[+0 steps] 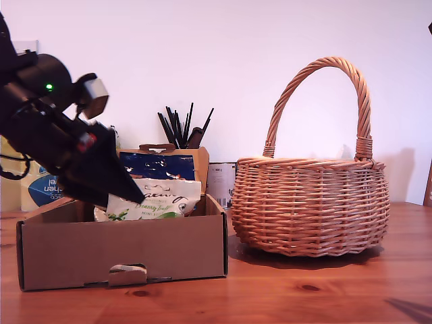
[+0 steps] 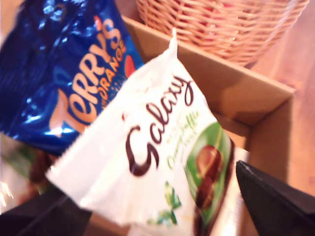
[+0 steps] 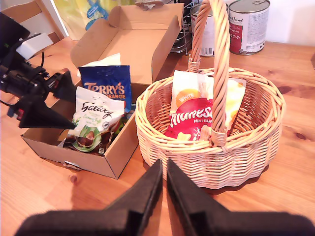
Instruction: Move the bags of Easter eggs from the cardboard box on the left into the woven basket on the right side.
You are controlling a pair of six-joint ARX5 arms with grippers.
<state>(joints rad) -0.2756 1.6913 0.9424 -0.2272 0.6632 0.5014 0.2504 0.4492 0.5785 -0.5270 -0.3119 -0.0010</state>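
My first gripper (image 3: 59, 105) reaches into the cardboard box (image 1: 121, 253) with its dark fingers (image 2: 275, 196) spread to either side of the white Galaxy bag (image 2: 157, 152); in the first wrist view I cannot tell whether the pads touch the pouch. The Galaxy bag stands tilted in the box, leaning against the dark blue Terry's Orange bag (image 3: 109, 86) just behind it. A further white pouch edge shows behind the blue one. The box lid flap (image 3: 142, 34) stands open behind them.

My second gripper (image 3: 163, 196) hangs above the wooden table (image 1: 304, 297), its two black fingers pressed nearly together with only a thin slit between them and nothing in it. It sits just in front of the woven basket (image 1: 310, 209), which stands beside the box, on the exterior view's right. Inside the basket lie a red Maltesers bag (image 3: 194, 125) and a yellow-and-white pouch (image 3: 189, 93) partly under it, beneath the arched handle (image 3: 216, 64).

Two tins (image 3: 248, 24) stand on the table beyond the basket.
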